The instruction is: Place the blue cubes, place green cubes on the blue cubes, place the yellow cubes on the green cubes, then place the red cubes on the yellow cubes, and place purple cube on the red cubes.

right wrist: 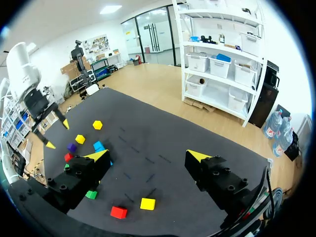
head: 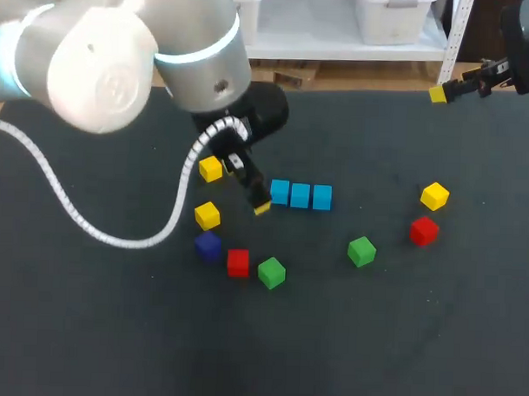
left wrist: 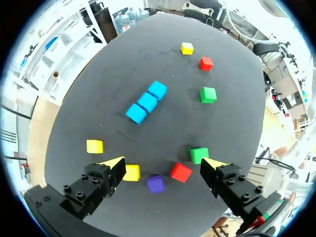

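Black desk [head: 112, 332] | blue cubes [head: 300, 196] in a row at desk middle; blue step judged complete | green cubes [left wrist: 199, 154] loose toward the robot-side edge | left gripper [left wrist: 163, 162] near one, fingers spread, empty | right gripper [right wrist: 146, 155] over far right corner, fingers spread, empty | next: lower onto a green cube, pinch, carry to row.

Row of 3 cubes [head: 300, 196] at table [head: 112, 332] ctr; 5 loose cubes [head: 238, 262] L of it, 3 others [head: 424, 230] R.
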You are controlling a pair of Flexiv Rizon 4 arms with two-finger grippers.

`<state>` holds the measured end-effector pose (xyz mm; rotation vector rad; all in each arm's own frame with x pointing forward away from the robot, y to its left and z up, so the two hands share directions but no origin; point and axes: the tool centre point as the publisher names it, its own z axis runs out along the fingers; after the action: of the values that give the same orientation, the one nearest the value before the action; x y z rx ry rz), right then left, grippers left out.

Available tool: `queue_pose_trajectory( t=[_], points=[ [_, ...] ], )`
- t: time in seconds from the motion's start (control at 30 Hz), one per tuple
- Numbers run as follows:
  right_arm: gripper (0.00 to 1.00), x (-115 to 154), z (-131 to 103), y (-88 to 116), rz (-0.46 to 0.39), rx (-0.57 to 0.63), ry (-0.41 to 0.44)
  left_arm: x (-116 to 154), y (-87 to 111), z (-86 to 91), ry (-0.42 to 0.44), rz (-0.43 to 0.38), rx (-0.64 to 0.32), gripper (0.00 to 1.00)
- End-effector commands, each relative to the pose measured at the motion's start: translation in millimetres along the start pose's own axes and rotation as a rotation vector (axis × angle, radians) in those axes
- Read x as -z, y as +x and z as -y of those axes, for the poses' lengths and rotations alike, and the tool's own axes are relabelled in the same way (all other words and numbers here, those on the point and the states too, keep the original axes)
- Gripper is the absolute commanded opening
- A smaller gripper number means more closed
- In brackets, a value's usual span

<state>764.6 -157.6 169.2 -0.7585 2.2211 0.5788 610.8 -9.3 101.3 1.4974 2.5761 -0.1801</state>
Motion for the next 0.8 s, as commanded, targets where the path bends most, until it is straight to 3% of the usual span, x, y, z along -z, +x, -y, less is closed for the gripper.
queue_pose_trajectory(
  t=[0.03,0.13,0.3,0.5,0.6,0.67,0.8],
  points=[
    [1.00,-0.5,0.5,0.3,0.002,0.001,-0.003,-3.3,10.5,20.7,-0.045,0.041,-0.007,1.00],
    [1.00,-0.5,0.5,0.3,0.002,0.001,-0.003,-11.2,3.5,31.1,-0.013,0.018,-0.019,1.00],
    [1.00,-0.5,0.5,0.3,0.002,0.001,-0.003,-32.4,-8.8,43.6,-0.037,-0.001,-0.053,1.00],
    [1.00,-0.5,0.5,0.3,0.002,0.001,-0.003,-44.7,-6.8,56.0,0.011,-0.053,-0.101,1.00],
    [1.00,-0.5,0.5,0.3,0.002,0.001,-0.003,-48.5,-5.8,63.2,0.033,-0.067,-0.100,1.00],
    [1.00,-0.5,0.5,0.3,0.002,0.001,-0.003,-52.9,-3.9,65.0,0.042,-0.074,-0.079,0.95],
    [1.00,-0.5,0.5,0.3,0.002,0.001,-0.003,-58.1,1.3,69.8,0.049,-0.068,-0.033,0.99]
  ],
)
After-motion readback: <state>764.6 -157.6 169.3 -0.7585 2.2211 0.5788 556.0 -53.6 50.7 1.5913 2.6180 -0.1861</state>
